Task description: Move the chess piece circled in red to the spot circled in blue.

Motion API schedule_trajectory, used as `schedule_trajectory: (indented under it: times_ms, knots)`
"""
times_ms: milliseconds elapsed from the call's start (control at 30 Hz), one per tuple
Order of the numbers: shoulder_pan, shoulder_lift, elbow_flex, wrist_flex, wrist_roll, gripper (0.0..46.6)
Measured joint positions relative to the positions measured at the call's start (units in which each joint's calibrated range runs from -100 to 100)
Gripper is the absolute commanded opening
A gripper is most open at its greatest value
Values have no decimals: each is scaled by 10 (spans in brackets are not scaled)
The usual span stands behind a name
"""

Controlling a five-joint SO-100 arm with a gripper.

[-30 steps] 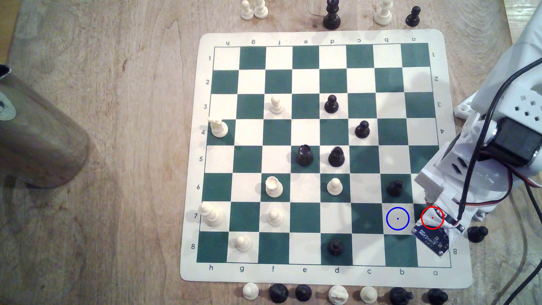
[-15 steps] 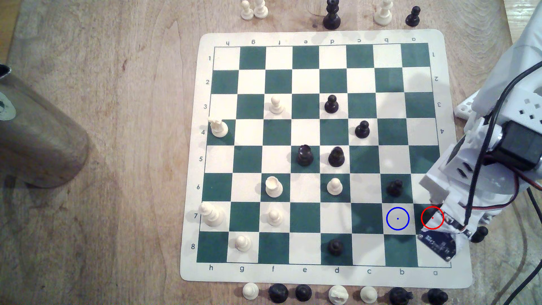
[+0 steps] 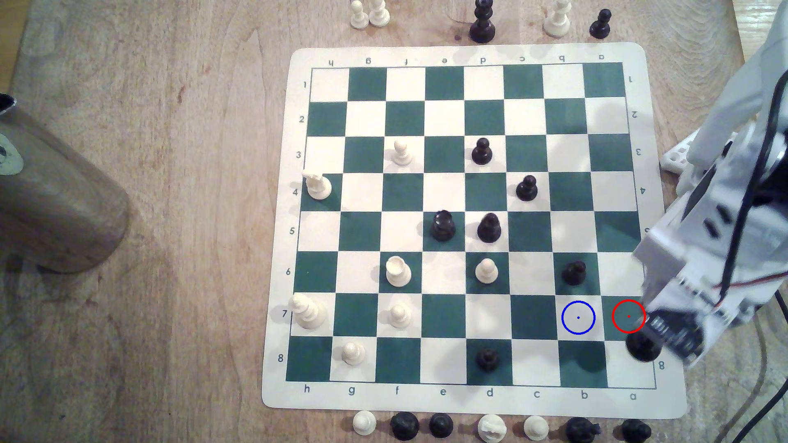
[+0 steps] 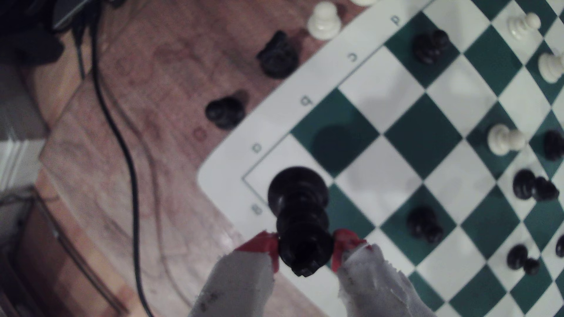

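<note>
Item 1. Pincer [image 4: 305, 248]: two taped grey fingers with red pads [image 4: 261, 242], clamped on the upper part of the chess piece, one pad on either side of its top. In the exterior view the pincer [image 3: 665, 336] hangs over the board's corner near the square ringed in red.

Item 2. Chess piece [image 4: 300, 213]: tall, glossy black, ribbed stem, wide round base, held between the pads and reaching away from them. Its base [image 3: 641, 347] shows just beyond the pincer, over the corner squares; it is clear of the board. Judged rigid, light and slick; the gloss invites slipping, so a hold on the ribbed neck below the knob seems safest. A high hold lets the base swing.

Item 3. Spot [image 3: 578, 317]: cream square with blue ring, one file inward from the pincer, vacant.

Item 4. Black pawn [image 3: 574, 272]: on the green square adjoining the spot, a hazard for the swinging base.

Item 5. Table [image 3: 170, 213]: wood, carrying the board, farther off.
</note>
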State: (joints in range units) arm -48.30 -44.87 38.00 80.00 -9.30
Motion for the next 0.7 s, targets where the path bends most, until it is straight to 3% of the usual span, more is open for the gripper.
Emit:
schedule_trajectory:
  times_ms: [433, 700]
  knots:
    - [87, 86, 0, -71, 21, 5]
    - [108, 86, 52, -73, 35, 6]
